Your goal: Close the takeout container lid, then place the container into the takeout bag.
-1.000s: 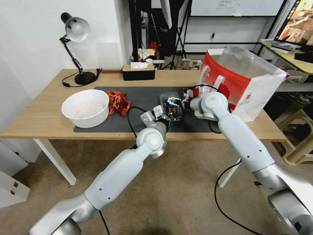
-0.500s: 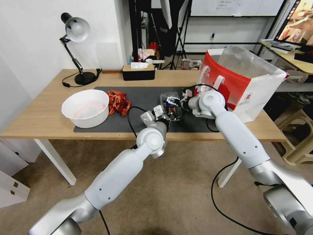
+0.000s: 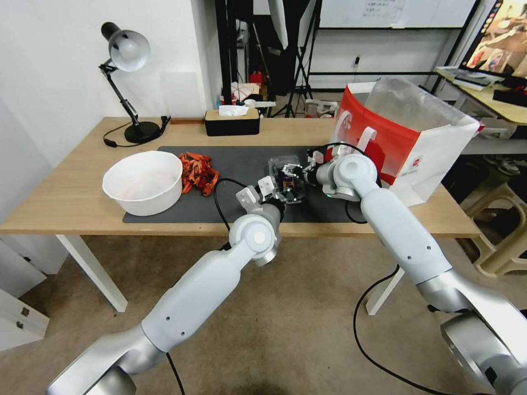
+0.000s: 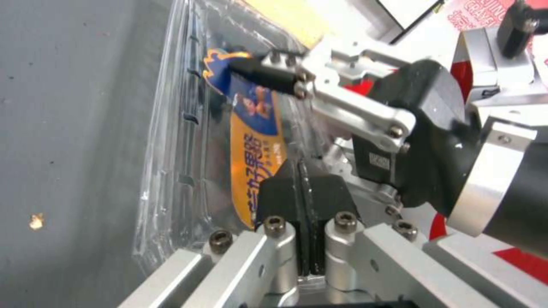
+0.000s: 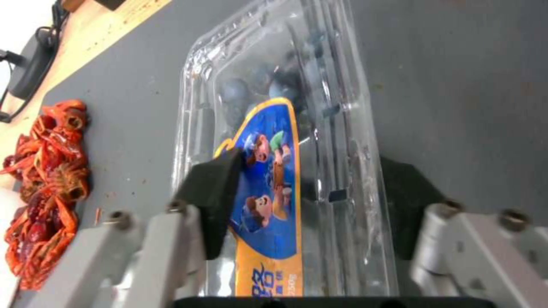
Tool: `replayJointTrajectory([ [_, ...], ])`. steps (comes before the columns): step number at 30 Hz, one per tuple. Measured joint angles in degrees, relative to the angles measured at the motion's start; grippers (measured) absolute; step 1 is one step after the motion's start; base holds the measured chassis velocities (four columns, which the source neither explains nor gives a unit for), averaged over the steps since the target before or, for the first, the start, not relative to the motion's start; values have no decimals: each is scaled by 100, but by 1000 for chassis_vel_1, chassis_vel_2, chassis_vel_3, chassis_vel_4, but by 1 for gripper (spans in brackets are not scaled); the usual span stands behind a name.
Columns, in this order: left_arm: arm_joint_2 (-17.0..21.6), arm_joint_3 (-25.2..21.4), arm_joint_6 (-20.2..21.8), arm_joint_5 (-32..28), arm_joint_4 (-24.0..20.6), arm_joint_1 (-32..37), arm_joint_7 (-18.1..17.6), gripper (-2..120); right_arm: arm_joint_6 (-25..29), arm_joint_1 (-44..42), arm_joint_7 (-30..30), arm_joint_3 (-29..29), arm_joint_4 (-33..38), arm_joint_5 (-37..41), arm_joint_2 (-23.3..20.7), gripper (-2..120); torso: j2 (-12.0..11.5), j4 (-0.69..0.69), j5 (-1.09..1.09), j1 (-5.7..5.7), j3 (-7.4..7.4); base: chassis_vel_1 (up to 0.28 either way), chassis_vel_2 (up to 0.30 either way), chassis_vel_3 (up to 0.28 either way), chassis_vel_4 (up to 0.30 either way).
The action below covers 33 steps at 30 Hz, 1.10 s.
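Since a second ago the right gripper has edged slightly further onto the takeout container; its spread fingers straddle the box, lid down. The left gripper, clenched, touches the container's near side, mid-mat, toward the desk's front edge.

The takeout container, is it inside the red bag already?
No, the takeout container sits on the dark mat between both grippers, beside the takeout bag.

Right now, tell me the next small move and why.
Probably close the right gripper on the container: its open pads flank it, the lid looks down, and the shut left gripper rests on its edge.
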Motion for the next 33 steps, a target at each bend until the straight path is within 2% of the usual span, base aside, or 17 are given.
replayJointTrajectory([
  [2,9,-4,-1,0,-3,1,-2,0,0,-11,0,6,-1,-9,-7,41,0,1,1,0,1,0,0,0,0],
  [3,9,-4,-1,0,-3,1,-2,0,0,-11,0,6,-1,-9,-7,41,0,1,1,0,1,0,0,0,0],
  [5,23,-12,-5,0,-16,8,-3,0,-3,-21,-15,8,1,-7,-17,34,-1,3,2,1,1,0,0,0,0],
  [6,32,-20,-10,0,-24,16,-3,0,-6,-29,-21,8,6,-6,-20,26,-1,4,3,1,1,0,0,0,0],
  [7,32,-20,-10,0,-24,16,-3,0,-6,-29,-21,8,6,-6,-20,26,-1,4,3,1,1,0,0,0,0],
  [9,59,-37,-17,0,-58,45,-3,0,-8,-36,-24,13,14,-5,-20,17,-1,5,2,1,2,0,0,0,0],
  [15,146,-149,-21,21,-219,120,-3,0,-10,-40,-28,30,20,-8,-29,13,-1,6,1,2,2,0,0,0,0],
  [18,266,-237,-21,58,-422,194,-7,0,-13,-42,-31,42,24,-6,-36,13,-1,6,0,2,1,0,0,0,0],
  [21,584,-428,-5,277,-880,432,27,0,-14,-77,-31,73,60,-1,-48,13,-1,4,-1,2,2,0,0,0,0],
  [22,584,-428,-5,277,-880,432,27,0,-14,-77,-31,73,60,-1,-48,13,-1,4,-1,2,2,0,0,0,0],
  [24,810,-563,-3,514,-1151,644,127,0,-14,-104,-37,106,76,7,-48,13,-1,2,-1,2,1,0,0,0,0],
  [25,1040,-732,16,807,-1399,912,222,0,-14,-122,-61,136,80,17,-49,13,-2,2,-1,2,1,0,0,0,0],
  [26,1040,-732,16,807,-1399,912,222,0,-14,-122,-61,136,80,17,-49,13,-2,2,-1,2,1,0,0,0,0],
  [28,1296,-910,20,1208,-1625,1219,352,0,-15,-131,-91,160,82,25,-50,13,-1,2,-2,1,1,0,0,0,0],
  [30,1713,-1278,20,1857,-1950,1788,568,8,-16,-133,-168,168,75,4,-52,13,-1,0,-2,2,1,0,0,0,0],
  [31,1713,-1278,20,1857,-1950,1788,568,8,-16,-133,-168,168,75,4,-52,13,-1,0,-2,2,1,0,0,0,0],
  [33,1965,-1512,0,2391,-2128,2213,691,15,-16,-129,-194,172,58,-14,-35,13,-1,0,-1,2,1,0,0,0,0],
])
